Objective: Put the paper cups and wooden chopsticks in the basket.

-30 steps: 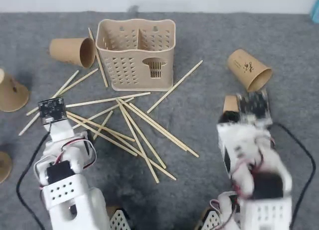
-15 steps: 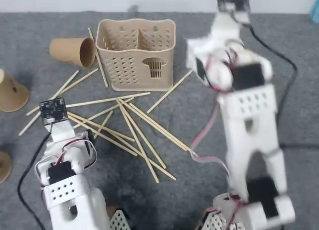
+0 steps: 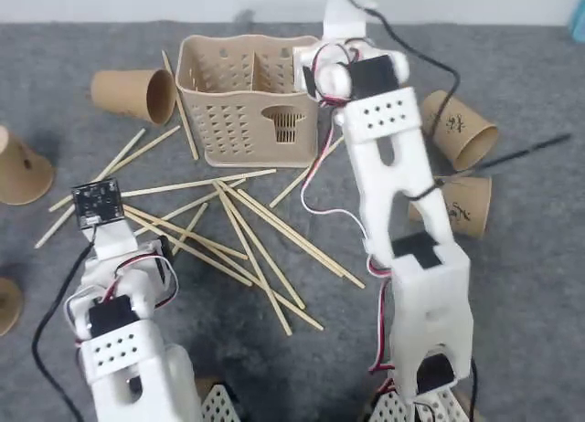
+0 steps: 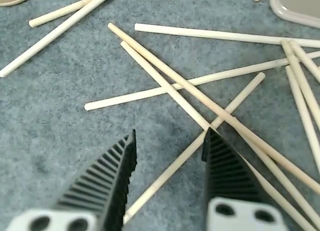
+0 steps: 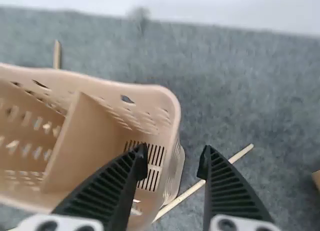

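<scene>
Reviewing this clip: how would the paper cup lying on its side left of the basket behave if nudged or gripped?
The paper cup lies on its side and tapers, so a nudge would probably roll it in a curve. Its thin wall likely dents under a firm squeeze. It looks empty, so probably very light.

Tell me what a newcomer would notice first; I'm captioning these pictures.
The right arm stretches up the table, the open right gripper over the basket's right rim. Chopsticks lie criss-crossed before the basket, the open left gripper just above them. Cups lie tipped at both sides.
</scene>
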You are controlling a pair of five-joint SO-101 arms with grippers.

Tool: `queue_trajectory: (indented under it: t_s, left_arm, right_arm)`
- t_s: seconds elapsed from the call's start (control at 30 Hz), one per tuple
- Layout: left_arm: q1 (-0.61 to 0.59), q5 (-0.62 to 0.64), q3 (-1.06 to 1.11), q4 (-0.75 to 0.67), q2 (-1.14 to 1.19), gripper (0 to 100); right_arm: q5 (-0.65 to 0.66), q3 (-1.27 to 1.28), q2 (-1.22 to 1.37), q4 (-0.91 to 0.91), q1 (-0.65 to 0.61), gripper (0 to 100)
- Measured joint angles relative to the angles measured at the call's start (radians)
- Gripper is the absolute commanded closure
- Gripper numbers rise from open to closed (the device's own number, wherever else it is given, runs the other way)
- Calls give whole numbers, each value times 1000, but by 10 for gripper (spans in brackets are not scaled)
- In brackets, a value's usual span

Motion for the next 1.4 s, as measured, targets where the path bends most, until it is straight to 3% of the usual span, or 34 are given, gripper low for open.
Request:
queue_trajectory:
  t_s: [0.1,0.27,0.33,0.6,0.8,1.03,1.4]
  left_arm:
    - [0,0,0,0,0,794]
    - [0,0,0,0,0,794]
    - [0,0,0,0,0,794]
    - [0,0,0,0,0,794]
    - [0,0,0,0,0,794]
    - [0,0,0,0,0,794]
    - [0,0,0,0,0,794]
  right_arm:
    - [0,-20,54,0,-8,831]
    - [-5,-28,103,87,-37,995]
    - [-5,-38,103,126,-43,964]
    - [-8,-55,91,278,-46,993]
    - [-92,-55,61,436,-61,993]
    - [-143,-20,8,437,-31,994]
    - [-152,282,-199,440,-6,994]
